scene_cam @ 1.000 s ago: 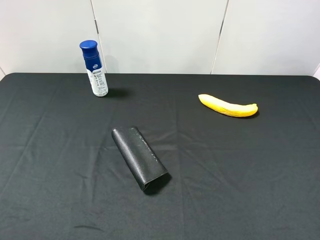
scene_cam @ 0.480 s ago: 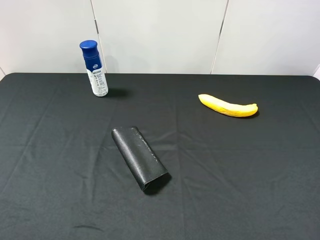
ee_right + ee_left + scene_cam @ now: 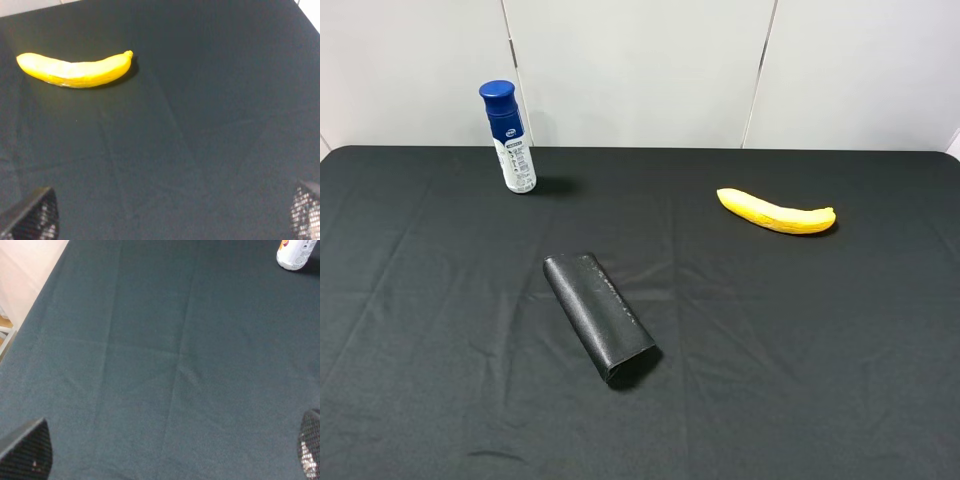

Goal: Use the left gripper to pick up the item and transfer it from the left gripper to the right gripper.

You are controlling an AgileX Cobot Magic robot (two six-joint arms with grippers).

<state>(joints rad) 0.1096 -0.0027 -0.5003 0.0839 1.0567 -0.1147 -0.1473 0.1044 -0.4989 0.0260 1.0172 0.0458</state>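
My left gripper [image 3: 165, 460] sat with jaws spread, empty, no sight of the curved yellow banana [image 3: 776, 213] in its own camera. The banana lay far off to its right across the black cloth table [image 3: 800, 330], ahead of my right gripper [image 3: 170, 220], also spread and empty, long axis crosswise to that gripper.

Both arms are out of frame in the high view, so you only get slivers: the left gripper [image 3: 165, 452] and the right gripper [image 3: 170, 212] each show just two mesh-textured fingertip corners, rest of the jaws cut off at the picture's edge. The bottle [image 3: 296, 254] is chopped at the left wrist view's edge, base only, and its label print [image 3: 517, 163] is too small to read.
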